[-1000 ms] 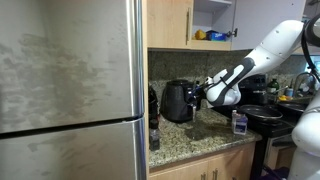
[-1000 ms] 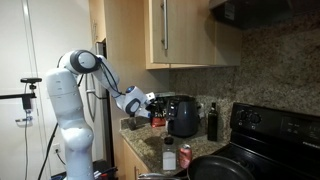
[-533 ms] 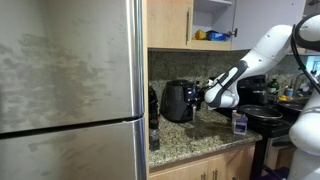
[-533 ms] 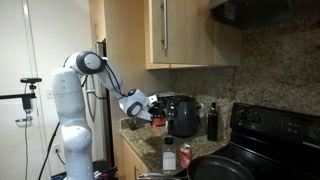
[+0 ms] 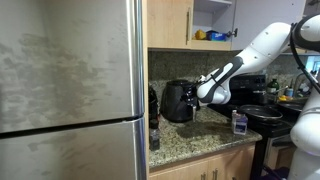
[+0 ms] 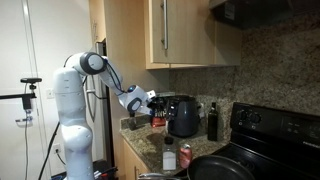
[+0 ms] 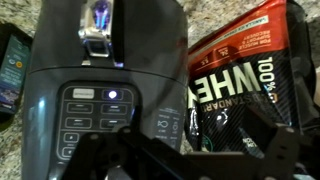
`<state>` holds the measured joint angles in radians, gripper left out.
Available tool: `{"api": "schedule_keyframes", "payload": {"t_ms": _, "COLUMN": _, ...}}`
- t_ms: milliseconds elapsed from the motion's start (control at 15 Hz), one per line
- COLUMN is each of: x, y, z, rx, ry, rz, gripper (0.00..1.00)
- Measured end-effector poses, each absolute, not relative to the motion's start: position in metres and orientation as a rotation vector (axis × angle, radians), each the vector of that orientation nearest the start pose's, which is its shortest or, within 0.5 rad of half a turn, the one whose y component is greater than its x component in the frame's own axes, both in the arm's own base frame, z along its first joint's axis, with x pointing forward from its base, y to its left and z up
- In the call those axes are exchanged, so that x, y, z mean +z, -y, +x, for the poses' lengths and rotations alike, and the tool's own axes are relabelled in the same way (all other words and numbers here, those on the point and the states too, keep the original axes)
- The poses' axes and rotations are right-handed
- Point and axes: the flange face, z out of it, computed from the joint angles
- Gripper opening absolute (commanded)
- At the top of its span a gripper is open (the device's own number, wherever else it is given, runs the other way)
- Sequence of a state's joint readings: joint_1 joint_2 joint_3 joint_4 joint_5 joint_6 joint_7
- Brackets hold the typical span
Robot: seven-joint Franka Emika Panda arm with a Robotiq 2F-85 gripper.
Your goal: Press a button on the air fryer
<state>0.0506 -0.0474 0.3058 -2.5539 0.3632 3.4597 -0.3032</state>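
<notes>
The air fryer (image 5: 177, 100) is a rounded glossy black appliance on the granite counter against the wall, and it shows in both exterior views (image 6: 184, 116). In the wrist view its front (image 7: 100, 60) fills the left half, with a touch panel (image 7: 92, 118) of several buttons and one lit spot (image 7: 112, 96). My gripper (image 5: 199, 96) hangs close in front of the fryer's face (image 6: 152, 103), not touching it. Its dark fingers stand apart at the bottom of the wrist view (image 7: 190, 152), open and empty.
A black whey protein bag (image 7: 245, 70) stands right beside the fryer. A phone-like screen (image 7: 14, 62) lies on its other side. A dark bottle (image 6: 212, 121), a red can (image 6: 168, 157), a stove with a pan (image 6: 225, 165) and a fridge (image 5: 70, 90) are nearby.
My gripper has moved closer to the air fryer's front. The fryer and the things on the counter have not moved.
</notes>
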Motion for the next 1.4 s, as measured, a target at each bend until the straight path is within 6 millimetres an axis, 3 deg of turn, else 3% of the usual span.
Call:
{"api": "schedule_keyframes", "payload": {"t_ms": 133, "x": 0.391, "y": -0.142, "z": 0.473, "rx": -1.362, "ry": 0.381, "rz": -2.718, "gripper": 1.00}}
{"api": "schedule_keyframes", "payload": {"t_ms": 333, "x": 0.390, "y": -0.139, "z": 0.473, "rx": -1.362, "ry": 0.372, "rz": -2.726, "gripper": 1.00}}
{"api": "schedule_keyframes", "payload": {"t_ms": 600, "x": 0.392, "y": -0.094, "z": 0.484, "rx": -1.394, "ry": 0.255, "rz": -2.791, "gripper": 1.00}}
{"api": "schedule_keyframes", "payload": {"t_ms": 733, "x": 0.394, "y": -0.081, "z": 0.487, "rx": -1.406, "ry": 0.223, "rz": -2.806, "gripper": 1.00}}
{"api": "schedule_keyframes", "payload": {"t_ms": 1000, "x": 0.394, "y": -0.083, "z": 0.487, "rx": -1.400, "ry": 0.225, "rz": -2.803, "gripper": 1.00}}
{"api": "schedule_keyframes", "payload": {"t_ms": 1400, "x": 0.398, "y": -0.105, "z": 0.485, "rx": -1.400, "ry": 0.278, "rz": -2.766, "gripper": 1.00}}
